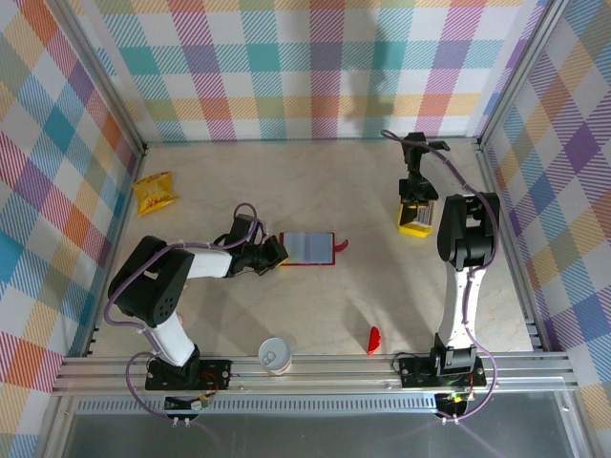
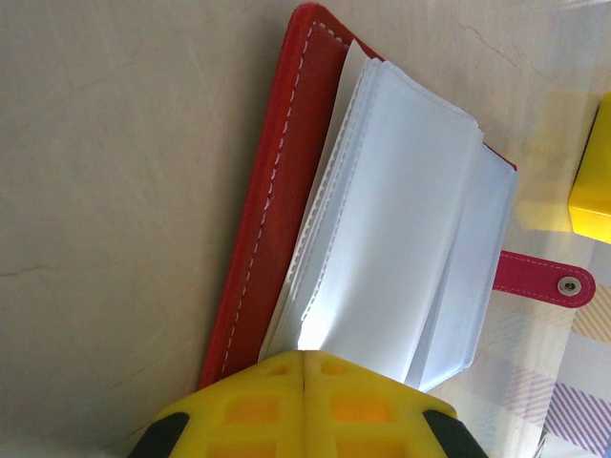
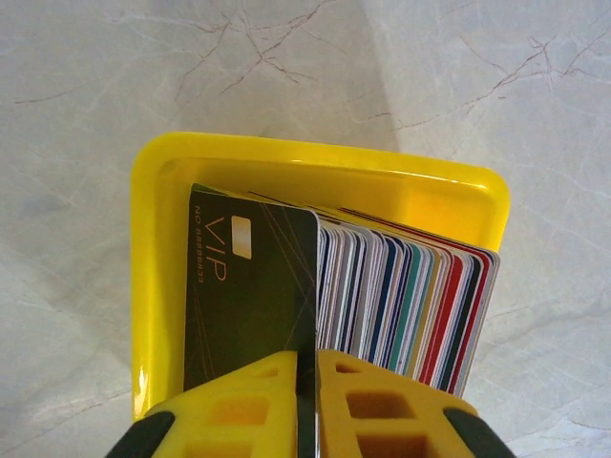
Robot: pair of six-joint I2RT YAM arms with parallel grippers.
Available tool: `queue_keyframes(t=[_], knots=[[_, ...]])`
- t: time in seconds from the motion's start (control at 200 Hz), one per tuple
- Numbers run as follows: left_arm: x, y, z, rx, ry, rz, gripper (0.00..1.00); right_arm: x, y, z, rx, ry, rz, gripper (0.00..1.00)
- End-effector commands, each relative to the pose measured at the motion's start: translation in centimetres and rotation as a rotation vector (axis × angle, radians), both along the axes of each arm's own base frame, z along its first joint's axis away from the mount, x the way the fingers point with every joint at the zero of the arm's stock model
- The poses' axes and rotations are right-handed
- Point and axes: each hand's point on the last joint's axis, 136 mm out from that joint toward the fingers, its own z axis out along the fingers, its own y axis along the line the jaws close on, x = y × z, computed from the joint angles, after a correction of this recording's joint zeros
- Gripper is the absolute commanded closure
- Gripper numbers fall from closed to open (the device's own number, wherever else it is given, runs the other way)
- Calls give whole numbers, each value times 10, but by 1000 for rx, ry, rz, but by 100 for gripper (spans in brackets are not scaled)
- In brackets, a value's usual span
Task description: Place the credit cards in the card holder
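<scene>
The card holder (image 1: 307, 249) lies open on the table, dark red outside, with clear sleeves (image 2: 401, 210) fanned up and its clasp tab (image 2: 549, 279) pointing right. My left gripper (image 1: 271, 254) sits at its left edge; in the left wrist view its jaws (image 2: 305, 358) are shut on the edge of a raised sleeve. The credit cards (image 3: 410, 296) stand on edge in a small yellow box (image 3: 315, 153), which sits at the back right (image 1: 417, 219). My right gripper (image 3: 307, 367) reaches down into that box, shut on a black VIP card (image 3: 253, 296) at the left end of the stack.
A crinkled yellow snack packet (image 1: 156, 193) lies at the far left. A small bright-red curved piece (image 1: 373, 339) and a paper cup (image 1: 275, 355) sit near the front rail. Plaid walls enclose the table on three sides.
</scene>
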Motion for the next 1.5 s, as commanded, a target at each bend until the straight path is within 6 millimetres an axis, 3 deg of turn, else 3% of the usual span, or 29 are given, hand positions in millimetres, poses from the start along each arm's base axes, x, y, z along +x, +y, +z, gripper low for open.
queue_keyframes(t=[0.0, 0.245, 0.515, 0.84, 1.22, 1.375, 1.495], knots=[[-23, 14, -30, 71, 113, 1, 99, 3, -1, 22, 5, -48, 2, 92], [-22, 13, -31, 67, 114, -1, 99, 4, 2, 28, 26, -64, 2, 100], [-21, 12, -30, 62, 113, -1, 99, 1, 17, 38, 117, -85, -12, 100], [-16, 9, -13, 56, 83, -14, 97, -5, 20, 70, 144, -150, -23, 100], [-7, 3, 31, 8, -2, -24, 94, -25, 29, 101, 222, -224, -28, 100], [-3, 2, 60, -11, -60, -23, 93, -34, 44, 134, 331, -325, 0, 100], [3, 1, 93, -45, -139, -5, 91, -44, 71, 170, 499, -425, 72, 100]])
